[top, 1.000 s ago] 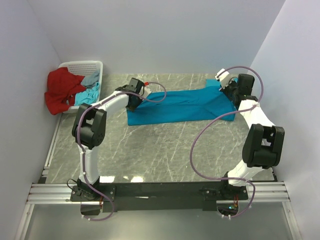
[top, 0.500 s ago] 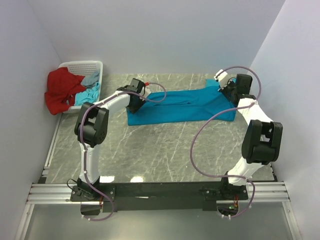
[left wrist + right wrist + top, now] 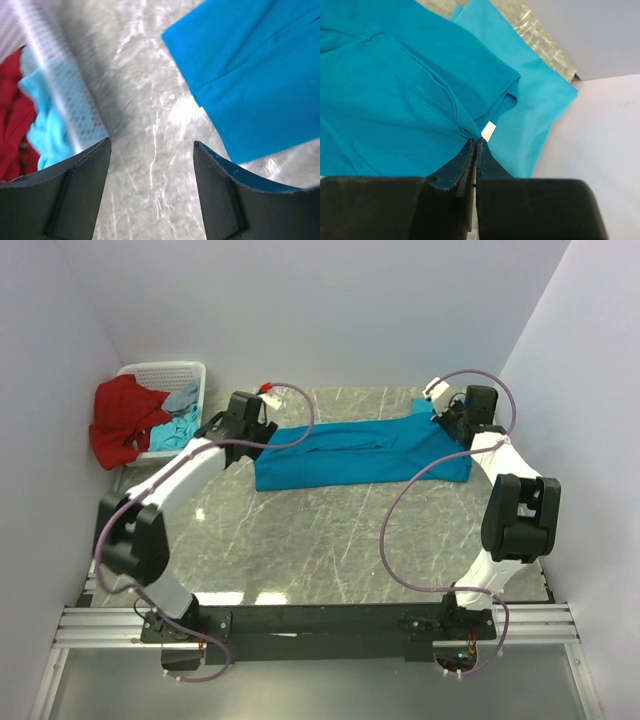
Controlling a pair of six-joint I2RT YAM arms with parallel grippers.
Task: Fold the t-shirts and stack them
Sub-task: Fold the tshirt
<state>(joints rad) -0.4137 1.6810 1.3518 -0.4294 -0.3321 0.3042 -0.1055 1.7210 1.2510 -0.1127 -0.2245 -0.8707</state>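
Note:
One teal-blue t-shirt [image 3: 360,452] lies folded into a long strip across the far half of the table, also seen in the left wrist view [image 3: 260,75] and the right wrist view [image 3: 395,100]. My left gripper [image 3: 240,428] hangs open over bare table just left of the strip's left end, with nothing between its fingers [image 3: 151,144]. At the strip's right end, my right gripper [image 3: 450,420] is shut on a pinch of the shirt's cloth next to a small white label [image 3: 476,140].
A white basket [image 3: 165,375] stands at the far left corner, its wall [image 3: 70,100] close to my left gripper. A red garment [image 3: 125,420] hangs over it and light blue cloth [image 3: 182,422] lies inside it. The right wall stands close beside the right arm.
My left gripper has opened, let go of the shirt's left end and risen. The right gripper has stayed shut on the shirt.

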